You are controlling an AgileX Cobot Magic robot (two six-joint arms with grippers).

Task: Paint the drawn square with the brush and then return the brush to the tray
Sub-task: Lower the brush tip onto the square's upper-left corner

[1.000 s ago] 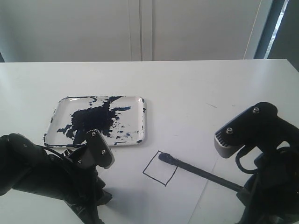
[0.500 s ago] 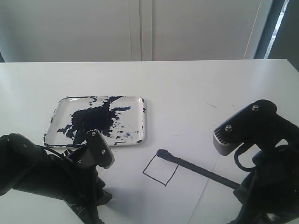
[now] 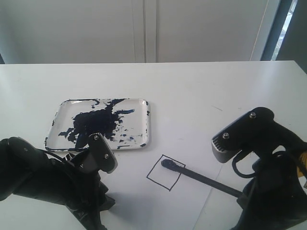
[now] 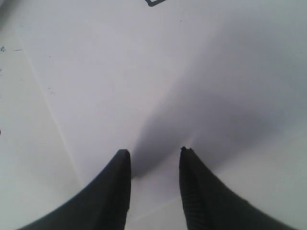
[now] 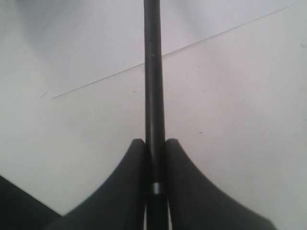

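White inside, the drawn square (image 3: 165, 172) shows no paint yet. My right gripper (image 5: 154, 143) clamps the brush (image 3: 201, 178), whose wet tip sits at the square's eleven o'clock corner. Painting, and the return to the tray (image 3: 149, 125) at ten o'clock, both remain. My left gripper (image 4: 153, 152) stands parted and empty. I count one square, one brush, one tray, two grippers.

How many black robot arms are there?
2. The left black arm sits lower left, left gripper open, empty; the right black arm, lower right, holds a long thin black brush in the right gripper.
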